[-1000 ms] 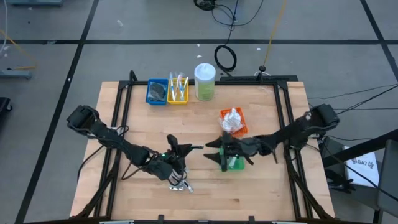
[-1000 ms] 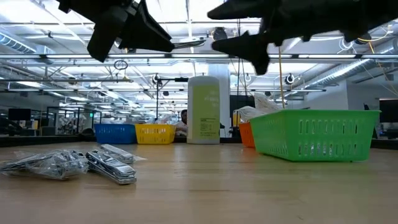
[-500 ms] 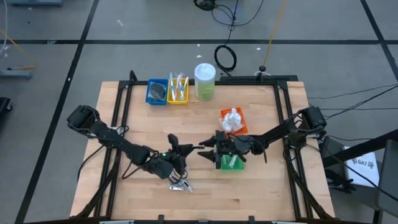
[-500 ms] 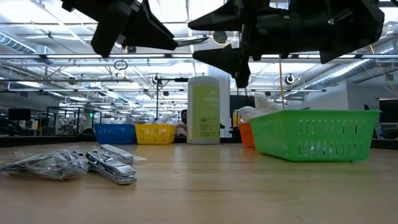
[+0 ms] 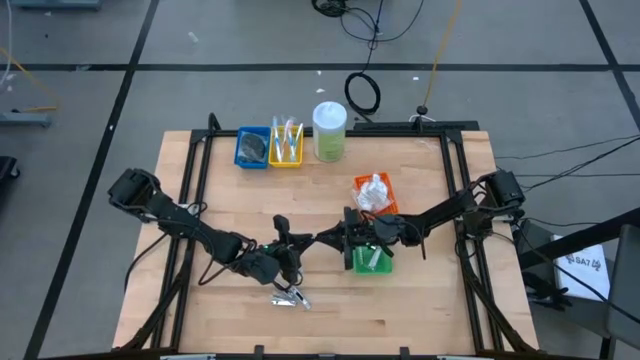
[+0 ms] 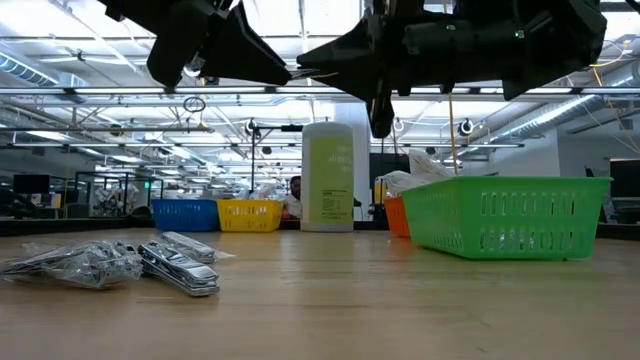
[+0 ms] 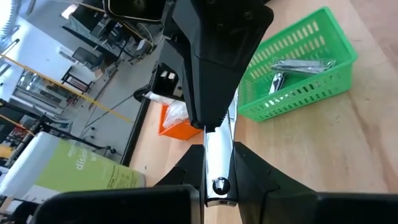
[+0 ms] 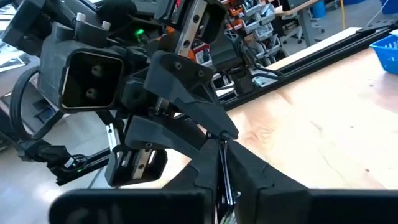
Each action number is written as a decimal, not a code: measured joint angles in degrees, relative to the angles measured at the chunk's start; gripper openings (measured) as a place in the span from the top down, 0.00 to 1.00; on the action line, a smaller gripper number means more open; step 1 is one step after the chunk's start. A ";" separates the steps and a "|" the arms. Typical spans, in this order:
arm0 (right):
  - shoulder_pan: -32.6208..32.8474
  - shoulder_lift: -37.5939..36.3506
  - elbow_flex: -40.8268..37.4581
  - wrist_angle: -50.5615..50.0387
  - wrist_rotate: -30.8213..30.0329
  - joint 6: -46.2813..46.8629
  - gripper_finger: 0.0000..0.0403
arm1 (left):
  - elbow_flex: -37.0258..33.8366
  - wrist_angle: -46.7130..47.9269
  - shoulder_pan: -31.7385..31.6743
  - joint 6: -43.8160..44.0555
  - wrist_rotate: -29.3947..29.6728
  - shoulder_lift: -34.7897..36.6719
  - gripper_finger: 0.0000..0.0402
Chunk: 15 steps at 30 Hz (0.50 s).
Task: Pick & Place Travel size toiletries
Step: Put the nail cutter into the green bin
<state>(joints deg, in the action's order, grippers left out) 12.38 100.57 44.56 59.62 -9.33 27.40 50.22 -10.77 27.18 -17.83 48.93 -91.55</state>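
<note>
We see the left end effector (image 5: 300, 245) and the right end effector (image 5: 322, 238) meeting tip to tip above the wooden tabletop (image 5: 420, 300), both clamped on 1 slim silvery nail clipper. At 3 o'clock, the slotted green tray (image 5: 372, 260) holds 2 more. A crinkly pile of wrapped nail clippers lies at 6 o'clock.
</note>
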 joint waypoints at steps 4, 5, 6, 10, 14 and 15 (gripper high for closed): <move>-0.02 0.00 0.00 -0.09 0.03 -0.54 0.95 | 0.00 -0.02 -0.02 0.29 -0.05 0.00 0.89; -0.02 0.00 0.00 -0.23 0.05 -0.95 0.96 | 0.00 -0.02 0.00 0.75 -0.09 0.00 0.89; -0.02 -0.02 0.00 -0.43 0.05 -1.23 0.97 | 0.00 0.04 -0.02 1.59 -0.08 0.00 0.89; 0.00 -0.08 0.09 -1.62 0.35 -2.16 0.98 | 0.00 -0.28 -0.04 5.51 -0.42 0.00 0.87; 0.10 -0.31 0.15 -2.79 0.72 -3.73 0.99 | -0.09 -3.07 -0.04 13.30 -0.51 0.16 0.79; 0.14 -0.30 0.20 -3.07 0.77 -4.09 0.99 | -0.10 -3.54 -0.04 15.59 -1.00 0.58 0.76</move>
<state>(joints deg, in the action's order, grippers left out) 12.52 100.28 44.76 56.55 -8.56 23.30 50.11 -14.31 27.14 -2.24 47.94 -90.97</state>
